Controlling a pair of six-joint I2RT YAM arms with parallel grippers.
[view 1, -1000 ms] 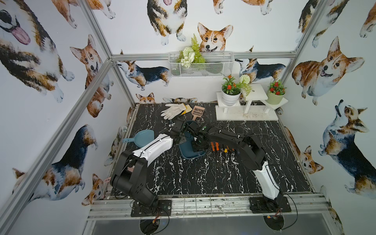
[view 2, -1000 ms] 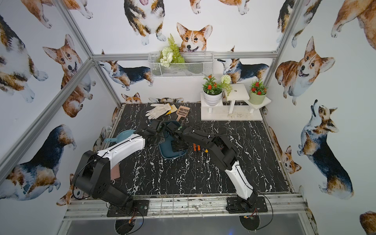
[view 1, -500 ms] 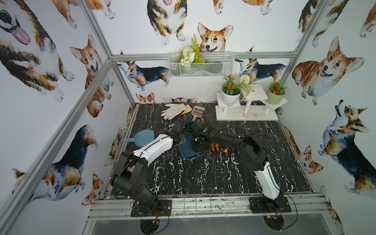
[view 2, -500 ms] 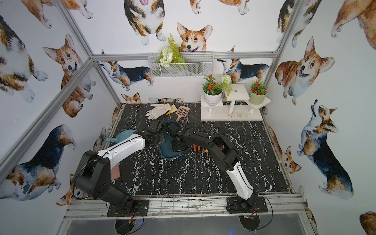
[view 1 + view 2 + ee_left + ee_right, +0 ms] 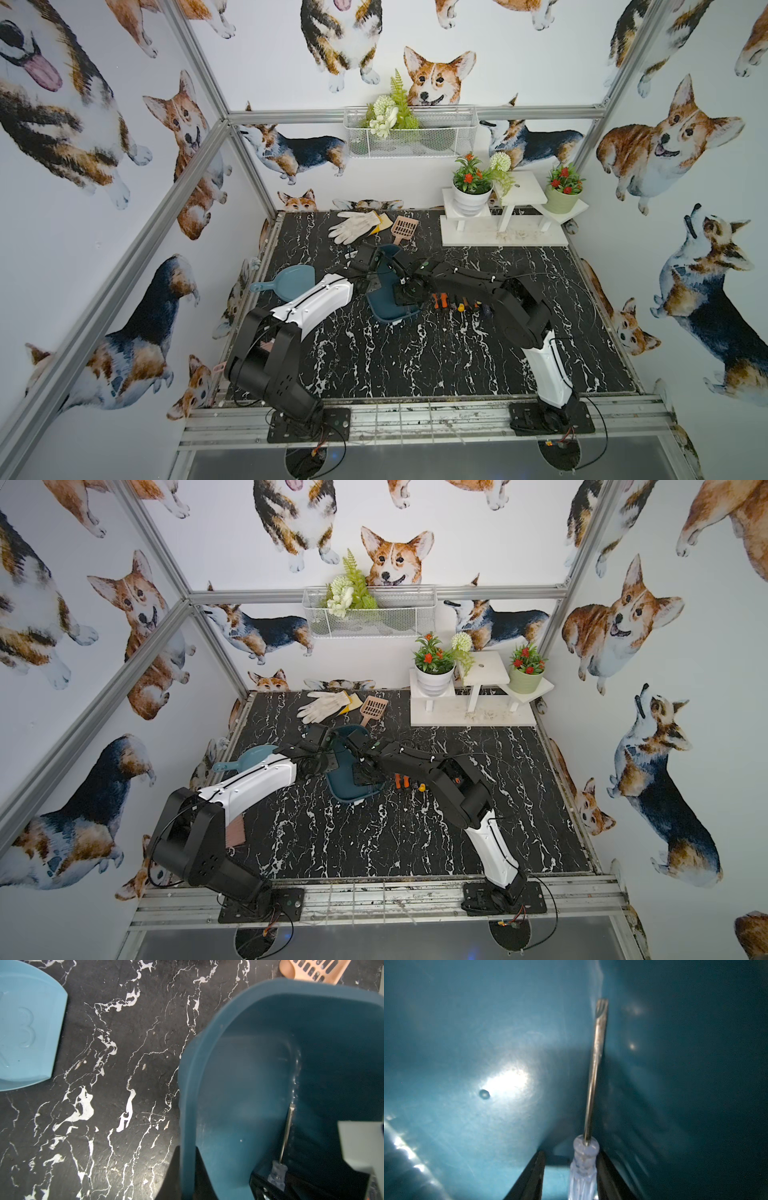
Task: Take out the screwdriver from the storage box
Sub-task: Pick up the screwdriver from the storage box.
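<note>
The storage box [image 5: 390,309] is a dark teal tray on the black marble table; it also shows in the other top view [image 5: 348,791]. My left gripper [image 5: 188,1151] is shut on its side wall [image 5: 187,1084], one finger inside and one outside. A screwdriver [image 5: 593,1076] with a clear handle and a steel shaft lies inside along the far wall, also seen in the left wrist view [image 5: 287,1132]. My right gripper [image 5: 571,1154] reaches into the box, open. Its jaws straddle the handle: one finger touches it, the other stands off with a gap.
Several orange and black screwdrivers [image 5: 453,302] lie on the table right of the box. A light blue scoop [image 5: 291,282] sits to the left. White gloves [image 5: 353,226] and a peach slotted scoop [image 5: 404,227] lie behind. A white plant stand [image 5: 503,239] fills the back right.
The right arm has shifted only slightly over the box. The left arm and the box stay where they were.
</note>
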